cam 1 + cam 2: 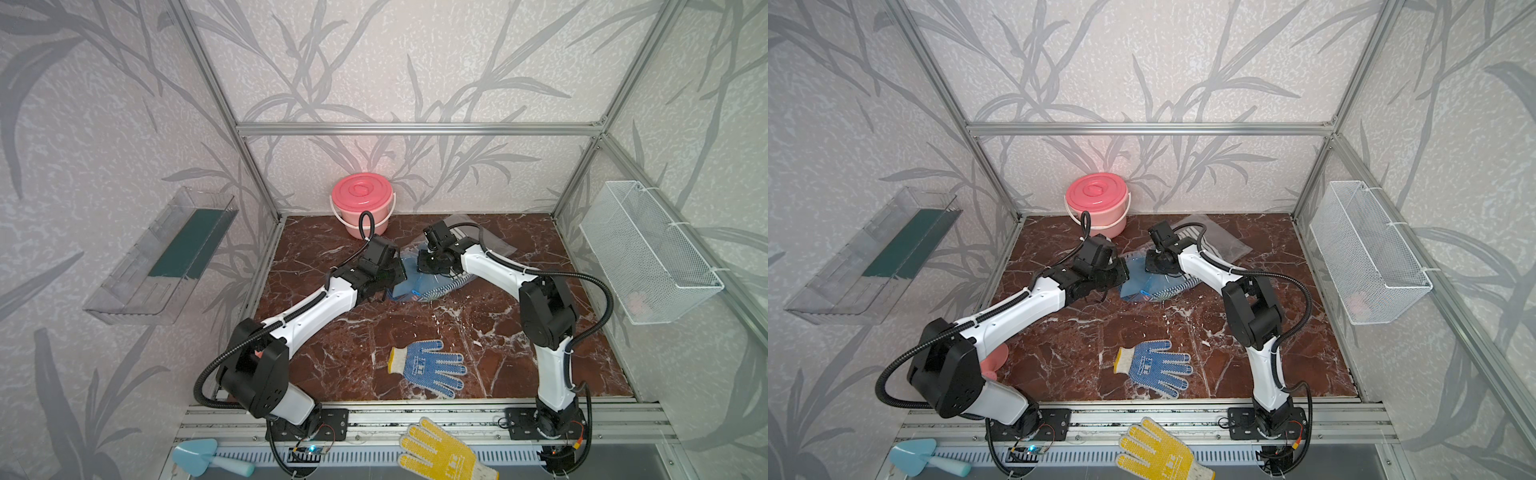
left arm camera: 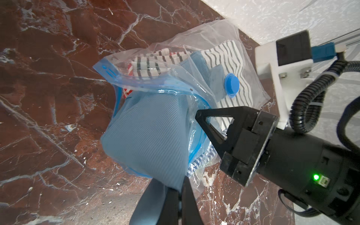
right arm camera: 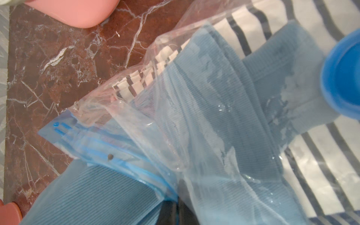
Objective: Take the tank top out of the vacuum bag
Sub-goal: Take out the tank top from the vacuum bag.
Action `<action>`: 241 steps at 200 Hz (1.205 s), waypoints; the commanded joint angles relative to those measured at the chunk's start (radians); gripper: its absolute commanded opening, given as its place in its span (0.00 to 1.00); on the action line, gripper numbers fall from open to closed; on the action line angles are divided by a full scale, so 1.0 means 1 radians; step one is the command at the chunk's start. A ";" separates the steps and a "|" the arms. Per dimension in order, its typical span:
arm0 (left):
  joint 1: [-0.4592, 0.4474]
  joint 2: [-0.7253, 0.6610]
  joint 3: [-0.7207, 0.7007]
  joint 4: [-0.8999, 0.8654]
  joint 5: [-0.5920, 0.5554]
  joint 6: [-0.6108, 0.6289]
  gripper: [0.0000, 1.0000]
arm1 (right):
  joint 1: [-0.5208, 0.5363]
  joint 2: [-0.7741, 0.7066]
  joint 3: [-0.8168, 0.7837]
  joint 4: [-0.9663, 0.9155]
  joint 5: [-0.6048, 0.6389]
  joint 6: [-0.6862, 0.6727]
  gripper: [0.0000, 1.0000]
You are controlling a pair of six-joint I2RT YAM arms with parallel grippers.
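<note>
Mouth of the vacuum bag (image 2: 204, 39) faces your left pincer (image 2: 180, 191), which is clamped on the blue tank top (image 2: 148, 136) half out of it. The bag's length runs away past your right pincer (image 2: 198, 116), pinched on the zip edge (image 3: 116, 161). Red marble tabletop (image 1: 457, 332) lies beneath both, pink bucket (image 1: 362, 199) beyond the left pincer, leaf-patterned walls (image 1: 415, 62) around.

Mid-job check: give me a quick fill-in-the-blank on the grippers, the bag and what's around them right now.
1. The left gripper is shut on the light blue ribbed ____.
2. The round valve cap on the clear plastic vacuum bag is ____.
3. The lidded plastic bucket is ____.
Missing words: tank top; blue; pink.
</note>
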 commanded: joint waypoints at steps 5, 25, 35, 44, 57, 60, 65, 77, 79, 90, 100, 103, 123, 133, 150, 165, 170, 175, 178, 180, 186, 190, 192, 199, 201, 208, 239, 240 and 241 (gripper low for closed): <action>0.011 -0.041 -0.015 -0.011 -0.039 -0.002 0.00 | -0.008 -0.006 -0.030 0.033 -0.007 -0.002 0.00; 0.022 -0.049 -0.032 -0.011 -0.042 -0.005 0.00 | -0.009 -0.006 -0.040 0.046 -0.023 -0.001 0.00; 0.029 -0.050 -0.037 -0.014 -0.039 -0.008 0.00 | -0.009 -0.006 -0.046 0.057 -0.034 -0.004 0.00; 0.035 -0.051 -0.044 -0.014 -0.033 -0.014 0.00 | -0.008 -0.006 -0.051 0.065 -0.048 -0.009 0.00; 0.040 -0.052 -0.058 -0.007 -0.020 -0.022 0.00 | -0.008 -0.003 -0.052 0.069 -0.062 -0.018 0.00; 0.040 -0.053 -0.061 -0.005 -0.019 -0.023 0.00 | -0.008 -0.002 -0.052 0.069 -0.066 -0.020 0.00; 0.041 -0.055 -0.069 -0.001 -0.017 -0.026 0.00 | -0.008 0.000 -0.052 0.067 -0.070 -0.022 0.00; 0.040 -0.058 -0.087 0.008 -0.014 -0.034 0.00 | -0.008 0.004 -0.051 0.064 -0.074 -0.028 0.00; 0.040 -0.059 -0.090 0.010 -0.014 -0.036 0.00 | -0.008 0.005 -0.051 0.064 -0.074 -0.029 0.00; 0.043 -0.062 -0.104 0.016 -0.012 -0.044 0.00 | -0.008 0.010 -0.049 0.058 -0.073 -0.037 0.00; 0.046 -0.064 -0.117 0.020 -0.008 -0.049 0.00 | -0.008 0.016 -0.044 0.051 -0.065 -0.046 0.00; 0.047 -0.066 -0.121 0.021 -0.008 -0.050 0.00 | -0.008 0.018 -0.042 0.047 -0.062 -0.049 0.00; 0.053 -0.074 -0.148 0.031 -0.007 -0.066 0.00 | -0.008 0.034 -0.019 0.016 -0.037 -0.062 0.00; 0.055 -0.079 -0.163 0.040 -0.004 -0.071 0.00 | -0.008 0.042 -0.008 0.003 -0.031 -0.071 0.00; 0.056 -0.087 -0.186 0.050 0.000 -0.082 0.00 | -0.008 0.053 0.006 -0.005 -0.020 -0.083 0.00; 0.056 -0.098 -0.221 0.073 0.008 -0.098 0.00 | -0.008 0.065 0.024 -0.016 -0.017 -0.094 0.00; 0.055 -0.099 -0.232 0.083 0.009 -0.103 0.00 | -0.008 0.069 0.028 -0.020 -0.019 -0.097 0.00; 0.055 -0.101 -0.244 0.093 0.009 -0.106 0.00 | -0.006 0.071 0.032 -0.023 -0.021 -0.098 0.00; 0.056 -0.101 -0.250 0.097 0.008 -0.110 0.00 | -0.007 0.072 0.034 -0.024 -0.022 -0.100 0.00; 0.056 -0.101 -0.255 0.100 0.009 -0.112 0.00 | -0.007 0.074 0.034 -0.023 -0.022 -0.100 0.00; 0.056 -0.100 -0.265 0.105 0.007 -0.115 0.00 | -0.006 0.075 0.038 -0.026 -0.025 -0.103 0.00; 0.056 -0.099 -0.270 0.109 0.006 -0.116 0.00 | -0.006 0.077 0.039 -0.026 -0.026 -0.105 0.00; 0.055 -0.098 -0.273 0.111 0.006 -0.116 0.00 | -0.006 0.077 0.039 -0.027 -0.026 -0.106 0.00; 0.056 -0.094 -0.285 0.116 0.005 -0.119 0.00 | -0.003 0.079 0.043 -0.029 -0.023 -0.110 0.00; 0.056 -0.091 -0.287 0.118 0.005 -0.120 0.00 | -0.002 0.080 0.045 -0.030 -0.022 -0.112 0.00; 0.056 -0.083 -0.293 0.121 0.003 -0.120 0.00 | -0.001 0.083 0.050 -0.035 -0.021 -0.119 0.00; 0.056 -0.043 -0.317 0.150 0.008 -0.126 0.00 | 0.000 0.094 0.064 -0.053 -0.016 -0.138 0.00; 0.056 -0.042 -0.318 0.152 0.008 -0.126 0.00 | 0.000 0.094 0.064 -0.053 -0.016 -0.138 0.00; 0.056 -0.041 -0.319 0.154 0.008 -0.128 0.00 | 0.001 0.094 0.063 -0.055 -0.016 -0.139 0.00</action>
